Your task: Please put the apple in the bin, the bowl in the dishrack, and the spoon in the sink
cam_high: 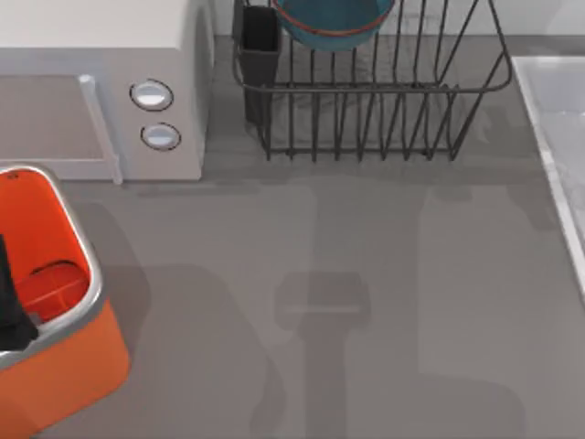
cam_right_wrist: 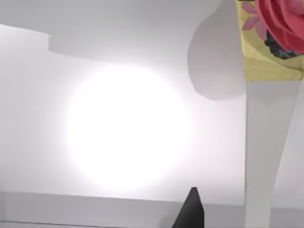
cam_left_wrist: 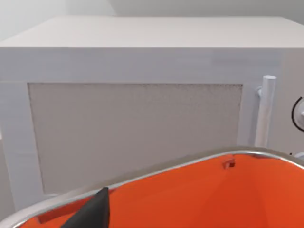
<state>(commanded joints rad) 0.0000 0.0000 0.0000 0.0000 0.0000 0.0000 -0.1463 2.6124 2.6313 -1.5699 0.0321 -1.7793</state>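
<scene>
left fingers (cam_high: 11,306) dark, at rim height over bin (cam_high: 91,274) opening; spread cannot be told. red apple (cam_high: 50,288) seems to lie on bin floor below them. next: lift straight up, clear silver rim. farther: bowl (cam_high: 334,23) in dishrack (cam_high: 384,110); sink (cam_high: 558,137) at right edge.

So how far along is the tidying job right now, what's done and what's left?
The bowl sits in the dishrack, so that part looks done. The left gripper is over the bin's opening, at its rim; the pictures cannot confirm the apple is dropped. Whether the spoon reached the sink cannot be told.
</scene>
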